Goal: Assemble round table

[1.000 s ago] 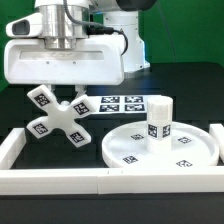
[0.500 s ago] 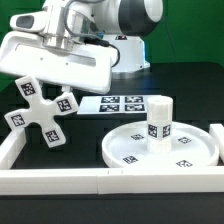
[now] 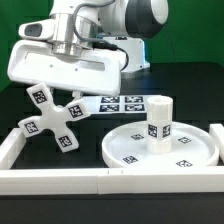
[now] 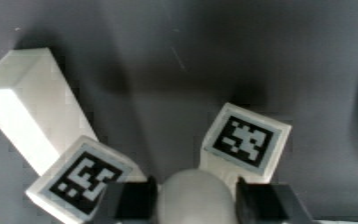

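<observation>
Left of the round disc (image 3: 130,152) in the exterior view, cross-shaped base (image 3: 55,122) hanging tilted above the table (image 3: 88,150), its four arms in view, wrist view blurred and cut off, fingers (image 4: 137,197) clamped on one arm, short leg (image 3: 158,118) upright on the disc.

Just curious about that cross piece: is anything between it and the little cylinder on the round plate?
Nothing visible. The hand holds the cross-shaped base off the table; only open air lies between it and the leg standing on the disc. The marker board lies flat, farther back.
</observation>
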Available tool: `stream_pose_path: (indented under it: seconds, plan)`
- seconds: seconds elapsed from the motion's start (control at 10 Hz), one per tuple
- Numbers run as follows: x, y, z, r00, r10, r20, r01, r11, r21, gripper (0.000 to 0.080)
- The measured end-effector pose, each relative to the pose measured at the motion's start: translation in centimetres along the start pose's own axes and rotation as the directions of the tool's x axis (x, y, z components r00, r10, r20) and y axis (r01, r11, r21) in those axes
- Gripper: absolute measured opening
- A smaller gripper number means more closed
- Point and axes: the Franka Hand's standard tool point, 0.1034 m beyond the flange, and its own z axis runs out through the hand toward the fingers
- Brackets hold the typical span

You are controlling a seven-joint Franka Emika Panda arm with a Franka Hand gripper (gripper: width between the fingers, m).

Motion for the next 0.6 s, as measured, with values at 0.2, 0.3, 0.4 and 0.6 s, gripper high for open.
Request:
stream_pose_path:
  seconds: [0.2,0.3,0.4,0.6]
  plan:
    - [0.0,0.0,0.0,1.0,0.0,0.0,0.0,1.0,0.0,0.0581]
    - [0.0,0.0,0.0,1.0,0.0,0.0,0.0,1.0,0.0,0.0581]
    - [0.0,0.0,0.0,1.0,0.0,0.0,0.0,1.0,0.0,0.0628]
    - [0.0,0.0,0.0,1.0,0.0,0.0,0.0,1.0,0.0,0.0646]
